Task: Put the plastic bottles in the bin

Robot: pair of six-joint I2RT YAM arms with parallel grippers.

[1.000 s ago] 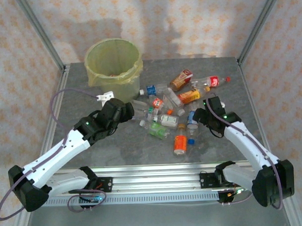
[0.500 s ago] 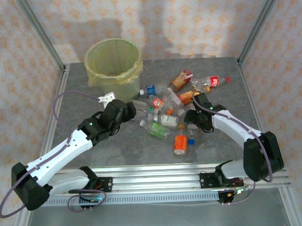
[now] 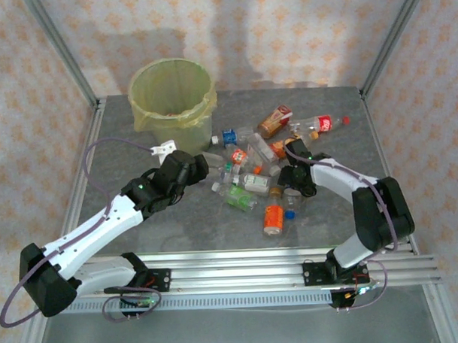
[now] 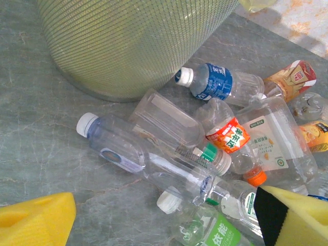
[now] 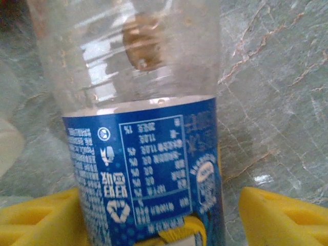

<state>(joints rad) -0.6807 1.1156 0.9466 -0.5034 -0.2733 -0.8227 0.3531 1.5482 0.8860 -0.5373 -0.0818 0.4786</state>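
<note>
**Bottle clearance: scarcely begun, the heap is on the worktop**

Progress. About a dozen small clear and orange-labelled plastic bottles [image 3: 260,170] lie in a loose heap from the centre of the grey marbled worktop [image 3: 341,149] out toward 2 o'clock. The round bucket-shaped bin lined with a translucent yellow-green bag [image 3: 145,107] stands at 11 o'clock. What is inside it cannot be made out. By my judgement nearly the whole job is left.

Pincers. The right pincer [image 5: 154,220] stands spread. Its yellow foam pads straddle a clear ribbed bottle with a glossy blue printed label [image 5: 148,154] at the heap's 4 o'clock edge. A gap shows on one side, so it has no grip yet. The left pincer [image 4: 164,223] is likewise spread and holds nothing. It hangs over the heap's 9 o'clock edge, just beside the bin.

Materials. The bottles are thin, crinkled and mostly empty, so they are likely to dent or roll under pressure. One flat-sided clear bottle with a white screw cap [image 4: 128,148] lies nearest the bin's fine-meshed wall [image 4: 128,41]. The pads look soft and matte.
</note>
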